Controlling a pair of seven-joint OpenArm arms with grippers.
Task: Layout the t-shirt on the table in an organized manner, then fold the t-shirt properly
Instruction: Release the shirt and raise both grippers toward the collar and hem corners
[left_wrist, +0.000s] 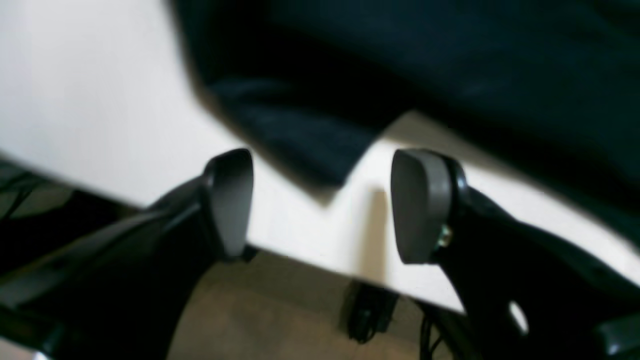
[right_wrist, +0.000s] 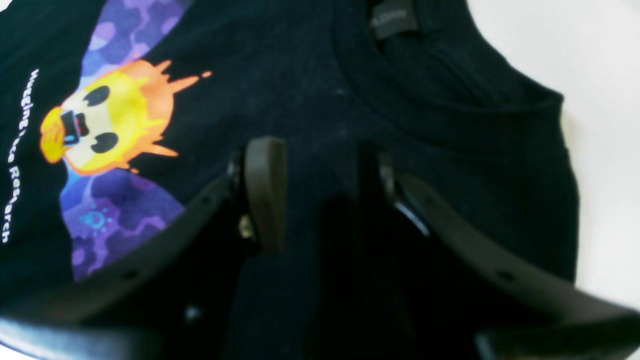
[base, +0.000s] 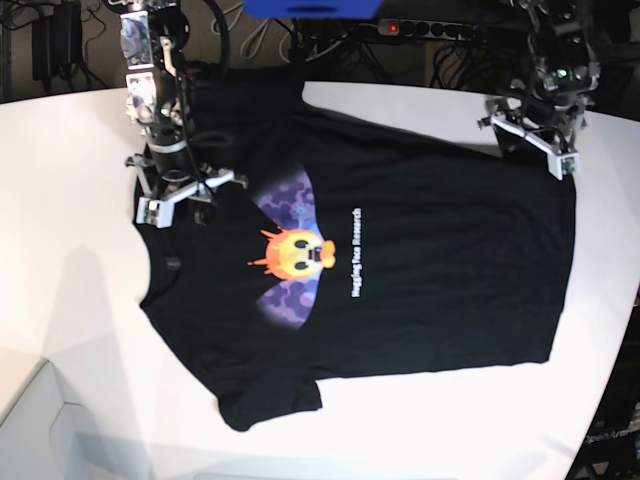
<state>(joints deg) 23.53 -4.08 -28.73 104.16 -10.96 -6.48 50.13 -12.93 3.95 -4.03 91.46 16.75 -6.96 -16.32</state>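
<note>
Two black grippers hovered with jaws parted and empty: the right gripper (right_wrist: 320, 195) above the shoulder beside the collar of the black printed cotton t-shirt (base: 400, 250) spread on the white smooth table (base: 80, 270), the left gripper (left_wrist: 322, 205) just short of its hem corner.
</note>
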